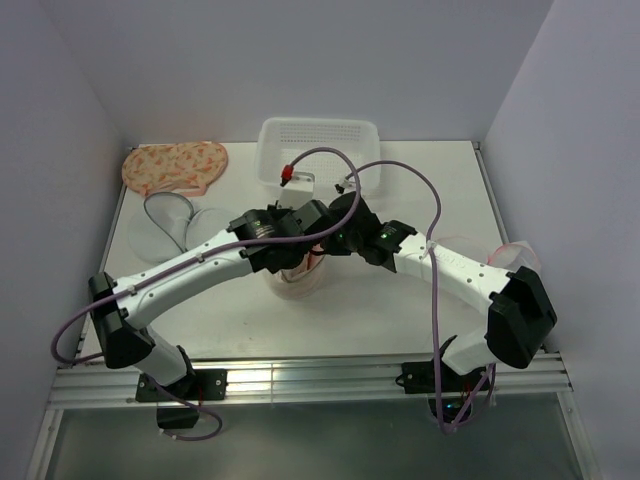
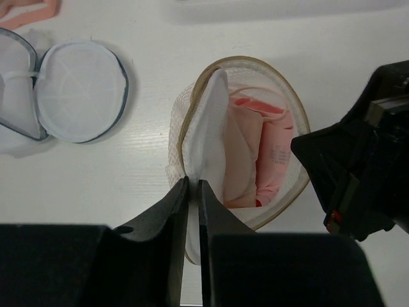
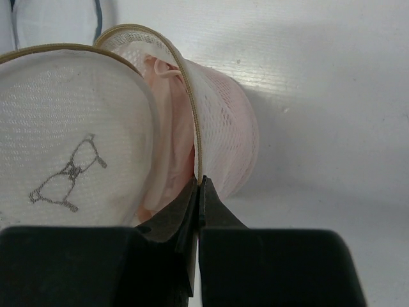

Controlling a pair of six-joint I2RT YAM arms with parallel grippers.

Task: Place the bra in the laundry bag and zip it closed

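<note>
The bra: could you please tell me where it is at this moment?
In the left wrist view, the pink bra sits folded inside the open laundry bag, to the right of the grey-rimmed mesh bag.

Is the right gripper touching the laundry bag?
Touching. The right wrist view shows the right gripper pinched shut on the tan rim of the laundry bag.
</note>
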